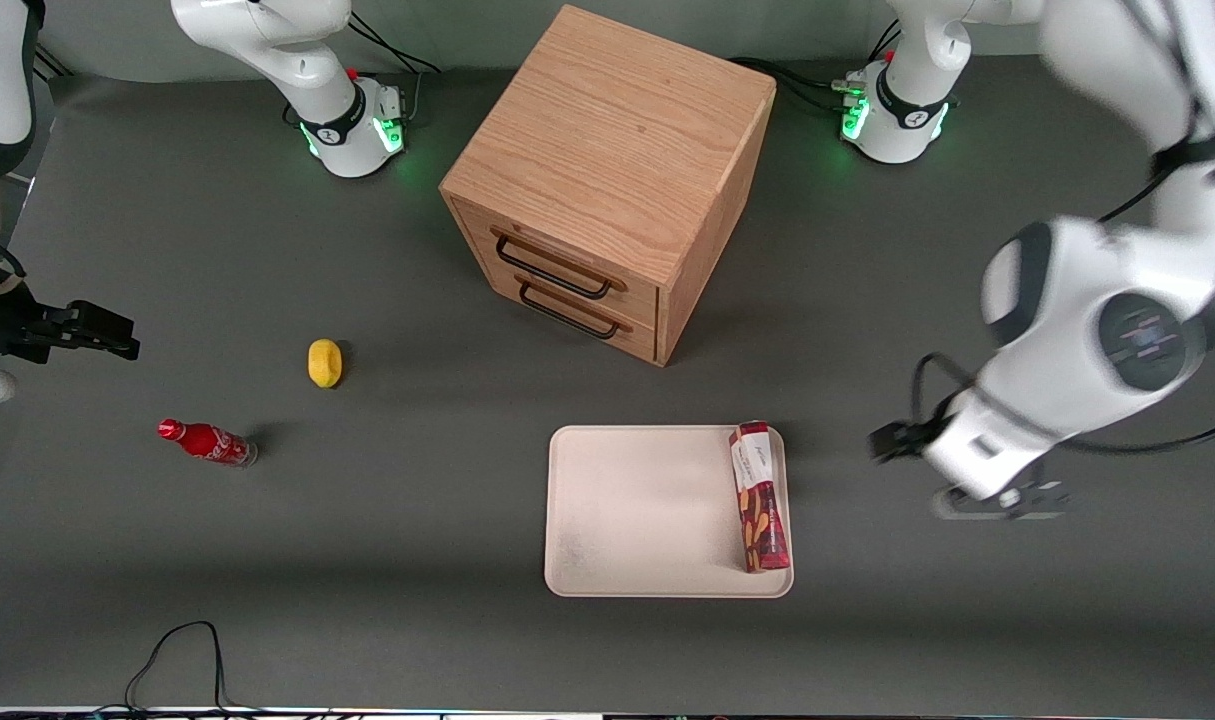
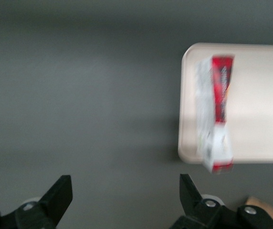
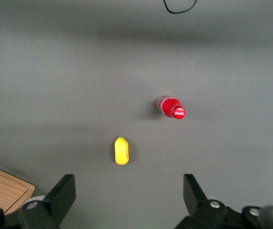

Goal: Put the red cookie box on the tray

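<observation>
Front view: red cookie box [image 1: 759, 497] lies on tray [image 1: 647, 510]; my gripper [image 2: 126, 195], open and empty beside it, would pinch this light, crushable carton mid-length.

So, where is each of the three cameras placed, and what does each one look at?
Front view: high, looking down at the table; shows both arms, cabinet, tray, box, and the hand beside the tray.
Left wrist view: above the table, facing down; open fingers, tray, box.
Right wrist view: facing down at lemon and bottle; parked fingers show.
Front and left wrist share the tray and box.
</observation>
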### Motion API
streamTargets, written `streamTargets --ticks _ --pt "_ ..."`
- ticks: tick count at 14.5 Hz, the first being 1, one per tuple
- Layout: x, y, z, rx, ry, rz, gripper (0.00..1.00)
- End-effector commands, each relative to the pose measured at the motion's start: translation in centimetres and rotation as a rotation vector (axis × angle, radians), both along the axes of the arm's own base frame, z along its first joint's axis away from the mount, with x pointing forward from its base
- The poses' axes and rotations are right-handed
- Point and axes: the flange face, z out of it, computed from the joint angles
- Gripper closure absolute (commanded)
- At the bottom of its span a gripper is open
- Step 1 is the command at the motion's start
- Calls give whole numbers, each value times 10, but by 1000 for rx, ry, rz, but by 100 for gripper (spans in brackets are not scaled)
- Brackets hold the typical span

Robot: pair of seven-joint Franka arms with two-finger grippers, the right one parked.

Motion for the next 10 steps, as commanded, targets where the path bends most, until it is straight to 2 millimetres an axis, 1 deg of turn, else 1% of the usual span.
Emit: streamTargets --ticks 1,2,3,4,5,7,8,9,10 --pt "-60 29 65 9 39 7 0" --pt "-73 40 79 16 52 19 0" --pt "-89 48 89 24 64 23 0" --pt "-104 55 95 31 61 9 0" --pt "-119 70 100 35 52 10 0" --pt "-150 87 104 48 41 20 0" --pt "-162 89 105 54 43 23 0" --pt "-168 94 104 58 47 11 0" --pt "-170 98 106 58 42 -10 0"
